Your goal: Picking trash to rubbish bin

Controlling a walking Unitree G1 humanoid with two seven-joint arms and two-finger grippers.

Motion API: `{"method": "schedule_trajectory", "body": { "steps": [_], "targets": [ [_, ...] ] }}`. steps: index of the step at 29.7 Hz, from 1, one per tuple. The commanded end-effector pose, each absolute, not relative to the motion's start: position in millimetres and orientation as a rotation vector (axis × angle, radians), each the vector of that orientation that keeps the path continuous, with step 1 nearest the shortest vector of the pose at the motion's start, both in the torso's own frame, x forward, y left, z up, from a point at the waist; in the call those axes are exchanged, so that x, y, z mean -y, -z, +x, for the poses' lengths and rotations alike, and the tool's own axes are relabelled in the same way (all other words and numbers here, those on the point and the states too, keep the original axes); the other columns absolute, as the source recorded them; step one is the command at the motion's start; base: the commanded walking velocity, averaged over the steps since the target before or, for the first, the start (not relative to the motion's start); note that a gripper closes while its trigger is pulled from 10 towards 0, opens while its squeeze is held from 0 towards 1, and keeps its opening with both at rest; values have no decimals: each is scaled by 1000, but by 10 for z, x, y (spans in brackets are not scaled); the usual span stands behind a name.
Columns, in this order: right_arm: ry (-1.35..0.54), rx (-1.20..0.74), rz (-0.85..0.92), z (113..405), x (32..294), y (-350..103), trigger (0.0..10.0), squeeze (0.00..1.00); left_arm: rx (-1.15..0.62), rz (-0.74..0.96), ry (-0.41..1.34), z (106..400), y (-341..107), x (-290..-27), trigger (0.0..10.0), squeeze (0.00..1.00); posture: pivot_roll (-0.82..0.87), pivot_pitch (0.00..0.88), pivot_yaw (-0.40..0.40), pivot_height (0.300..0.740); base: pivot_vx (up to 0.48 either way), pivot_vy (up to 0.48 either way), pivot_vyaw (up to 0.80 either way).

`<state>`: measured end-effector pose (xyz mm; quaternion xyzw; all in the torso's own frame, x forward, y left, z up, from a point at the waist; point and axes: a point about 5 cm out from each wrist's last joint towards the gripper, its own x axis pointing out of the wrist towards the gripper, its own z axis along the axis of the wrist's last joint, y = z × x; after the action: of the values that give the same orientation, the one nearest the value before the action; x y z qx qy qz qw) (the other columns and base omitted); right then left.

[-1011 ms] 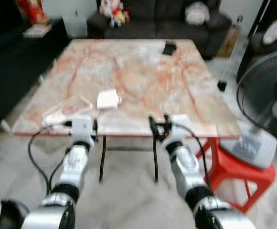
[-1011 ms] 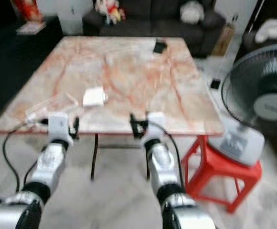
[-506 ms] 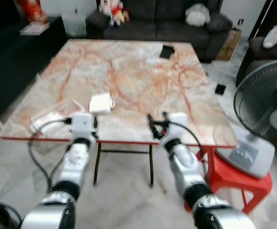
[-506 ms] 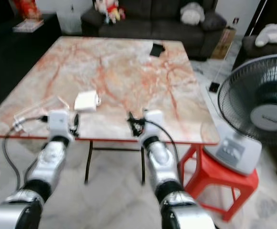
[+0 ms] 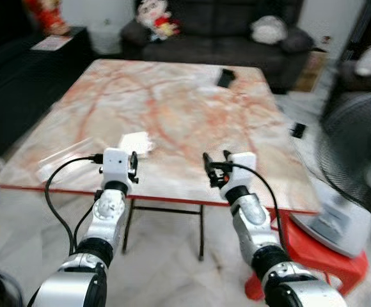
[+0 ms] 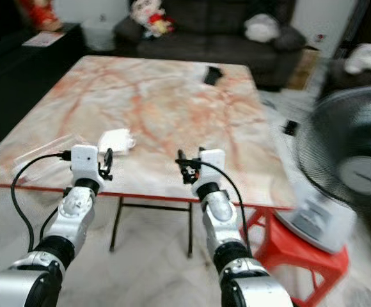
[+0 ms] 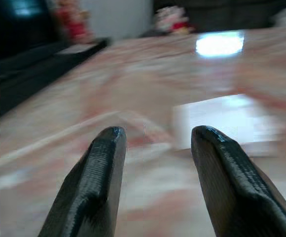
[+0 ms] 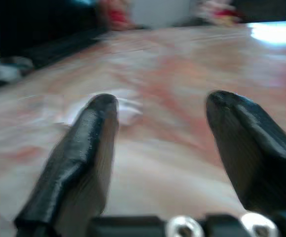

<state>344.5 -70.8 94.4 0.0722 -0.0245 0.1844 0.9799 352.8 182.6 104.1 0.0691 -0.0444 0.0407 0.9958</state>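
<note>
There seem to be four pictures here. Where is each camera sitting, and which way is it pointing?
Left eye view: on the head, looking forward and down at the marble table; both silver arms reach toward its near edge.
Right eye view: beside it on the head, same scene, with the fan at right.
Left wrist view: on the left arm, looking along the open left gripper at the white packet.
Right wrist view: along the open right gripper across the tabletop.
Shared: the packet also shows from the head.
</note>
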Motion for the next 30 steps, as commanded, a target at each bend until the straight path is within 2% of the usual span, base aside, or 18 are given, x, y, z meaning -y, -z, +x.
{"method": "schedule_trajectory", "body": {
  "steps": [1,26,30],
  "targets": [
    [-333,48,150,3468,840,-940,10000,0,105,118,-65,3556,-1080,-1718,10000,0,82,0,-17,740,322,0,0],
    [-360,44,157,3455,788,-939,10000,0,111,123,-43,3518,-1050,-1668,10000,0,77,0,-21,740,318,0,0],
    [-362,64,150,3440,790,-946,10000,0,105,126,-32,3494,-1014,-1644,10000,0,64,0,-18,740,318,0,-528]
  ]
}}
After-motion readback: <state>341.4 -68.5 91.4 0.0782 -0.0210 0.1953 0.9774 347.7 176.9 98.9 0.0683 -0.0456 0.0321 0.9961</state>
